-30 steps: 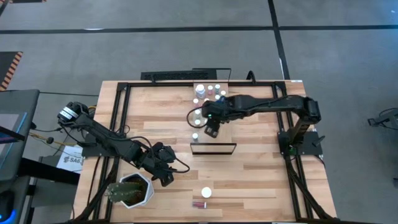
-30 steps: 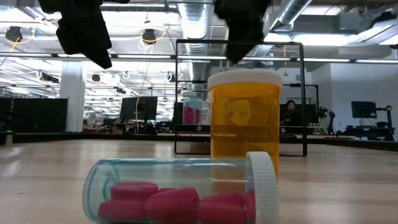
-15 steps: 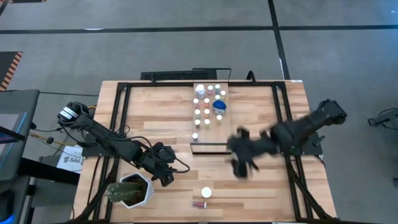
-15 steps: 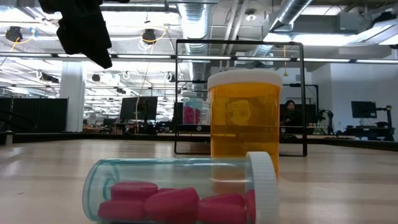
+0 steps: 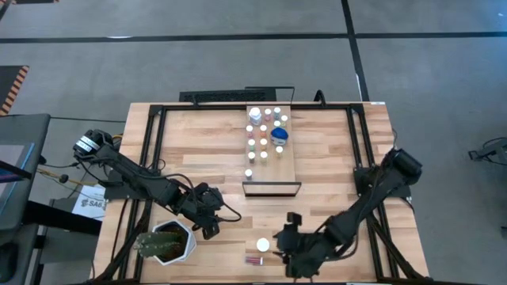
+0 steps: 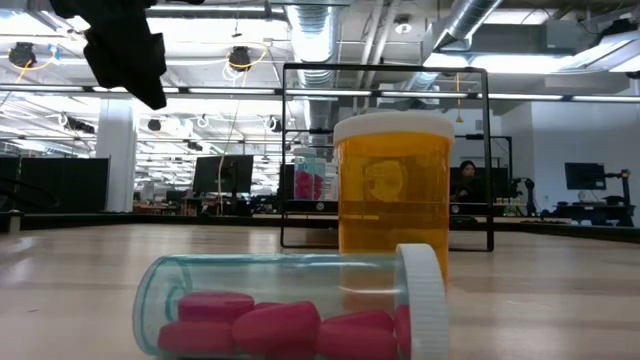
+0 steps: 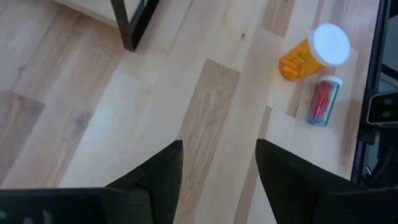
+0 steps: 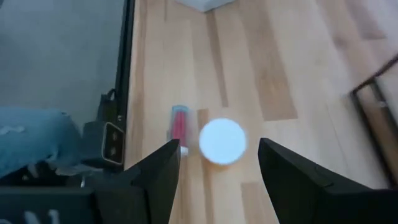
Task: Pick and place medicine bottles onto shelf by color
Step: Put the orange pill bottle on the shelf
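An orange medicine bottle (image 5: 263,245) with a white cap stands upright near the table's near edge. Beside it a clear vial of red pills (image 5: 253,259) lies on its side. The low view shows both close up: the orange bottle (image 6: 393,195) and the vial (image 6: 290,310). Several more bottles stand on the shelf (image 5: 287,170), a light board at the table's middle. My right gripper (image 5: 283,237) hovers open just right of the orange bottle, whose cap (image 8: 222,141) shows ahead of its fingers. My left gripper (image 5: 210,228) hangs open above bare wood beside the plant pot.
A white hexagonal plant pot (image 5: 168,241) stands at the near left corner. The shelf's dark frame (image 6: 385,155) rises behind the orange bottle. Black rails (image 5: 154,150) run along the table's sides. Bare wood lies between the shelf and the two near bottles.
My right gripper has swung from above the shelf toward the table's near edge, dropping a little and turning. It now stands by the orange bottle and the red vial, its fingers still apart. The bottles have not moved.
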Controlling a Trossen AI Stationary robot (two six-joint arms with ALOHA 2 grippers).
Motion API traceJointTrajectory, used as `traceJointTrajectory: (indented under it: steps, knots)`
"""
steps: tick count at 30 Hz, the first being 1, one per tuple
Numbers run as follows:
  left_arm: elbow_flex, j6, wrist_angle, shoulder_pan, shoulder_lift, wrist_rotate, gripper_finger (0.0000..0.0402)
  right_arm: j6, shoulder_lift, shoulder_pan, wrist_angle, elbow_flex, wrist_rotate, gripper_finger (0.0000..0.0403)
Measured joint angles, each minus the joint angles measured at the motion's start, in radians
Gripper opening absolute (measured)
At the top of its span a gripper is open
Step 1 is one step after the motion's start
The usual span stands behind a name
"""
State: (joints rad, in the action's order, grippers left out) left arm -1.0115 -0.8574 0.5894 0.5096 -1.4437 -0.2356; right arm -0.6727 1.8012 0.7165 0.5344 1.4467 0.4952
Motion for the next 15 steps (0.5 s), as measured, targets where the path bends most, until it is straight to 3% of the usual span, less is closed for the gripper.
traceJointTrajectory:
  steps: [8,15]
  knots:
    - [0.000,-0.057,-0.006,0.053,0.000,0.009,0.0187,0.019,0.053,-0.013,-0.173,0.001,-0.182,0.0239]
    - [0.000,-0.123,-0.028,0.083,0.000,-0.039,0.0187,-0.008,0.019,-0.052,-0.177,0.001,-0.356,0.0241]
